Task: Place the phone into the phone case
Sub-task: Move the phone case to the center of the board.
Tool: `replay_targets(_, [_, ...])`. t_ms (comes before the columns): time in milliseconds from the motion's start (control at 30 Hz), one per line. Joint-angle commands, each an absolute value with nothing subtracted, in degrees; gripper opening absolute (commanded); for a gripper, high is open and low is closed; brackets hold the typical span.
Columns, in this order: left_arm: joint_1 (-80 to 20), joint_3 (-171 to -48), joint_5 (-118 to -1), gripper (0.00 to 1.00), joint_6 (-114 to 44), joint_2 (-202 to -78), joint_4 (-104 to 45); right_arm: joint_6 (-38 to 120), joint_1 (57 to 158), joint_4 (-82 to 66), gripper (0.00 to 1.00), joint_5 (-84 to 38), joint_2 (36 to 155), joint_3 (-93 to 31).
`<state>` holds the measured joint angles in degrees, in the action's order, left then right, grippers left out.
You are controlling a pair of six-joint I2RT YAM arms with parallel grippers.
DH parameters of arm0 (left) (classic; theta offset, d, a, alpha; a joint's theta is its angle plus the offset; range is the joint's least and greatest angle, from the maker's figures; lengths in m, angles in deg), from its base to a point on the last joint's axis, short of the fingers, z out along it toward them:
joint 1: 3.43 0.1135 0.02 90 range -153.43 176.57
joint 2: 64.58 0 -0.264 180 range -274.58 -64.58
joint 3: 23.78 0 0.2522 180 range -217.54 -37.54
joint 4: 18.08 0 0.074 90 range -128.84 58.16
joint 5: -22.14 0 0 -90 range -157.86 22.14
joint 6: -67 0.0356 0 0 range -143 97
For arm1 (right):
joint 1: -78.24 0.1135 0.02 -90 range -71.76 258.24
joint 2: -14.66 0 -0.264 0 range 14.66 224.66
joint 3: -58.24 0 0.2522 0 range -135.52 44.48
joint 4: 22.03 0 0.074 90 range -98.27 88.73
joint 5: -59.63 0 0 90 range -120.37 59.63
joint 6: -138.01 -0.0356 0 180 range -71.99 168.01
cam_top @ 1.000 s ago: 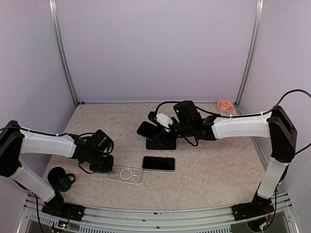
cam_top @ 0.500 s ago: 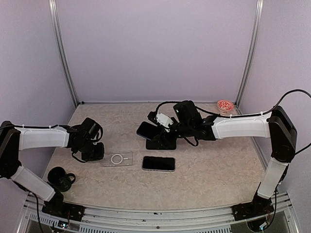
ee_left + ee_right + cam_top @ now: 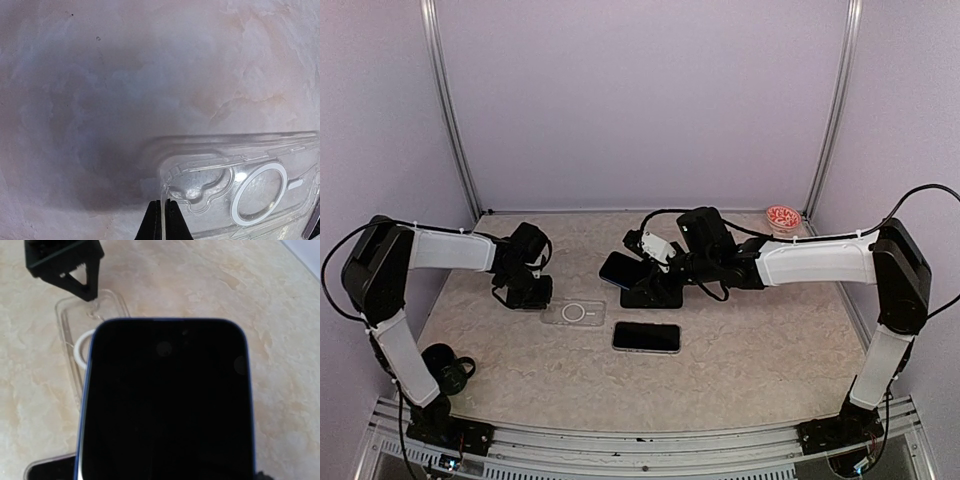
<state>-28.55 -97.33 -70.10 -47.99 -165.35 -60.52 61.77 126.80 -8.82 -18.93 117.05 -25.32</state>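
Note:
A clear phone case (image 3: pixel 575 312) with a white ring lies flat on the marbled table, left of centre. My left gripper (image 3: pixel 527 296) is shut on the thin rim of its left end. The left wrist view shows the two black fingertips (image 3: pixel 163 205) pinching that rim of the case (image 3: pixel 240 190). My right gripper (image 3: pixel 655 268) is shut on the phone (image 3: pixel 622 268), a blue-edged one with a dark screen, and holds it above the table, just behind and to the right of the case. The phone (image 3: pixel 167 400) fills the right wrist view and hides the fingers; the case (image 3: pixel 74 352) and left gripper (image 3: pixel 89 296) show beyond it.
A second dark phone (image 3: pixel 646 337) lies flat to the right of the case, slightly nearer the front. A black block (image 3: pixel 653 295) sits under the right gripper. A black cup (image 3: pixel 445 367) stands at the front left. A red-and-white bowl (image 3: pixel 782 216) is at the back right corner.
My left arm has dragged the case away from the front edge, first leftward, then back and slightly right. The right arm and its phone have not moved.

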Motion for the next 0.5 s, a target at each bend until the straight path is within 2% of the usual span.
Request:
replay_targets(0, [-28.22,-99.75,-68.81,0.08,-44.36,-167.58,-62.32,61.01,126.23,-11.89,0.67,-17.71,113.47,-25.22])
replay_targets(100, [-28.17,-99.65,-69.47,0.14,-43.84,-168.11,-62.51,60.97,126.23,-12.0,0.67,-17.59,113.45,-25.22])
replay_targets(233, [-27.53,-99.49,-69.88,0.29,-43.98,-167.15,-62.51,60.88,126.23,-12.05,0.67,-17.32,113.75,-25.21])
replay_targets(467, [-25.62,-101.87,-68.66,0.5,-45.31,-160.16,-63.15,60.61,126.23,-12.16,0.67,-16.39,114.01,-25.35])
